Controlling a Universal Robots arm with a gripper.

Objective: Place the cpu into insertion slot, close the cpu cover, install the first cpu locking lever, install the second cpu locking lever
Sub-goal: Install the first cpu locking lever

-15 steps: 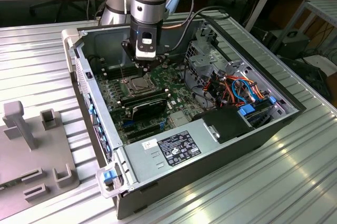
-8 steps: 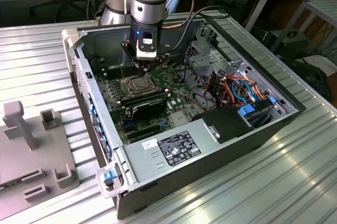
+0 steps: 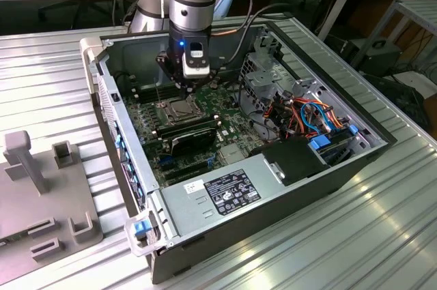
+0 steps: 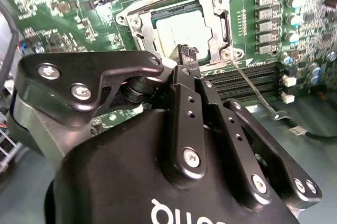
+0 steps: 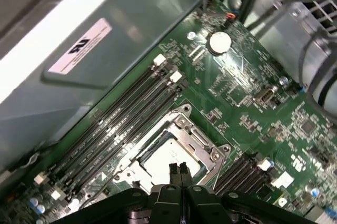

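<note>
At the exterior view's left you have a grey fixture block (image 3: 27, 160) on the ribbed table (image 3: 382, 235), then the open computer case (image 3: 225, 194). Inside it the gripper (image 3: 188, 87) hangs just over the insertion slot (image 3: 176, 109), its fingertips pressed together on nothing. The cpu (image 5: 169, 156) lies in the slot, and the cpu cover (image 5: 209, 149) seems to lie flat over it. A wire locking lever (image 4: 254, 91) angles away from the socket. Coloured cables (image 3: 311, 114) sit furthest right.
</note>
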